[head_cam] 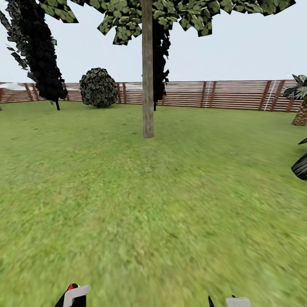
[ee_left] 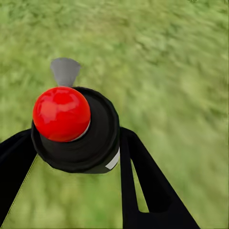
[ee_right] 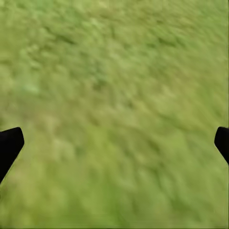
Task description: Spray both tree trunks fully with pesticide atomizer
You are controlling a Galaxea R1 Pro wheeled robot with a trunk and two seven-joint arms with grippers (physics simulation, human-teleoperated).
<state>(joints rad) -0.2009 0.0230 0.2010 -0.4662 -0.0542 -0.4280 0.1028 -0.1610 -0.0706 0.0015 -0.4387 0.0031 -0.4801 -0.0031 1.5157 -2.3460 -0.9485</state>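
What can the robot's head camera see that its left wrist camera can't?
Head view alone: a tall straight grey-brown tree trunk under dark green blocky leaves, a round dark bush, a brown slatted wooden fence and pale sky.

Left wrist view alone: a close look at the left tool's black fingers shut round a black sprayer with a shiny red ball top and a grey nozzle.

Both: the green grass lawn, and that red-topped sprayer, just peeking in at the head view's lower edge.
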